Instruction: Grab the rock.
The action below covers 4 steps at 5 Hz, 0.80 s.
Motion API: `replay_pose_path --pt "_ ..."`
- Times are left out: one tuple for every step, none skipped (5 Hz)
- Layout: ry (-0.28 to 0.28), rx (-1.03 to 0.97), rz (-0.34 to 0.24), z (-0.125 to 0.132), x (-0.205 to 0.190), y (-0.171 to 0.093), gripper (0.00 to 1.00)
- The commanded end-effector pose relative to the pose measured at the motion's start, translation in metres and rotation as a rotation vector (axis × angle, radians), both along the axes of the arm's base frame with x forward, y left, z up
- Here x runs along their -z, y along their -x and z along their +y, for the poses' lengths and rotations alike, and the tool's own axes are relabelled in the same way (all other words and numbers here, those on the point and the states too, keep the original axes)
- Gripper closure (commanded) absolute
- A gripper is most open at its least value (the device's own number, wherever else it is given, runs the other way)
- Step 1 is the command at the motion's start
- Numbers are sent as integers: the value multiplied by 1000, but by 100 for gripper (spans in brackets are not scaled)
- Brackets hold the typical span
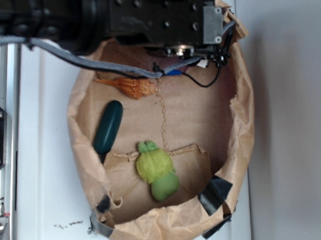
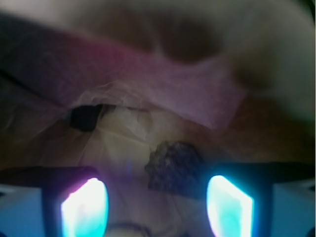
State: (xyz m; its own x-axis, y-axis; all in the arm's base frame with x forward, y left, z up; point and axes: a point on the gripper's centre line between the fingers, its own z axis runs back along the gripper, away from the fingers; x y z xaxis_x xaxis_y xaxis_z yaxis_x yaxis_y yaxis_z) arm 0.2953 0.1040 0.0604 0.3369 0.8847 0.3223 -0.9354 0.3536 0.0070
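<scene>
In the wrist view the rock (image 2: 174,167), a dark rough chunk, lies on crumpled brown paper just ahead of my gripper (image 2: 157,210), nearer the right finger than the left. The two glowing fingertips (image 2: 85,207) stand wide apart, so the gripper is open and nothing is held between them. In the exterior view the rock is hidden under the black arm (image 1: 159,17), which hangs over the far end of the paper bag (image 1: 244,128).
Inside the bag lie an orange spiral seashell (image 1: 131,86), a smooth dark green oblong (image 1: 108,127) and a green plush toy (image 1: 157,170). The bag's crumpled walls rise all round, with black tape (image 1: 215,193) at the near corners. A cable (image 1: 99,65) crosses the bag's far left.
</scene>
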Motion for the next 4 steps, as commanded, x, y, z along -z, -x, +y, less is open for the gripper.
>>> replay_pose_path --pt "-50 -61 -53 27 -10 -7 0" --pt "-80 -55 -28 26 1 -6 0" --pt "-114 -11 -9 24 17 -2 0" --pt "-125 44 -19 23 20 1 0"
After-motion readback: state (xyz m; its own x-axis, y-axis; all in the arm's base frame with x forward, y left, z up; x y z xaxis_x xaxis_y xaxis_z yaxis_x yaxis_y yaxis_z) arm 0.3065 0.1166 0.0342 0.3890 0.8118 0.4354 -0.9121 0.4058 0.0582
